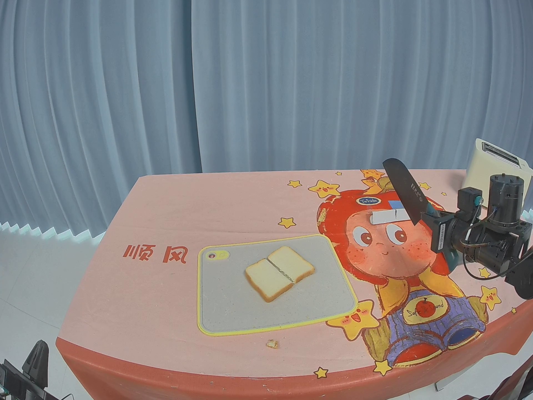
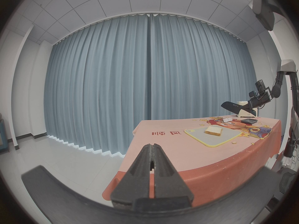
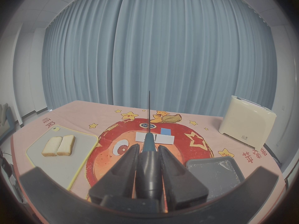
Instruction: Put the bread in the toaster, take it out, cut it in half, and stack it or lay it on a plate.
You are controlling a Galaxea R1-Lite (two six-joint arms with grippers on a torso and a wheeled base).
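The bread [image 1: 279, 272] lies cut into two halves side by side on the grey, yellow-rimmed cutting board [image 1: 222, 306]. My right gripper [image 1: 438, 226] hovers above the table's right side, shut on the handle of a black knife [image 1: 405, 190] whose blade points up and to the left. From the right wrist, the gripper [image 3: 149, 147] clamps the knife [image 3: 149, 109], seen edge-on, with the bread halves [image 3: 58, 145] far off to one side. The cream toaster [image 1: 497, 165] stands at the far right corner. My left gripper [image 2: 152, 145] is shut on nothing, low and off the table's front-left corner.
A dark grey tray [image 3: 215, 175] sits on the table between the toaster [image 3: 247, 122] and my right gripper. White and blue labels [image 1: 391, 213] lie on the cartoon tablecloth under the knife. A crumb [image 1: 272, 343] rests near the front edge.
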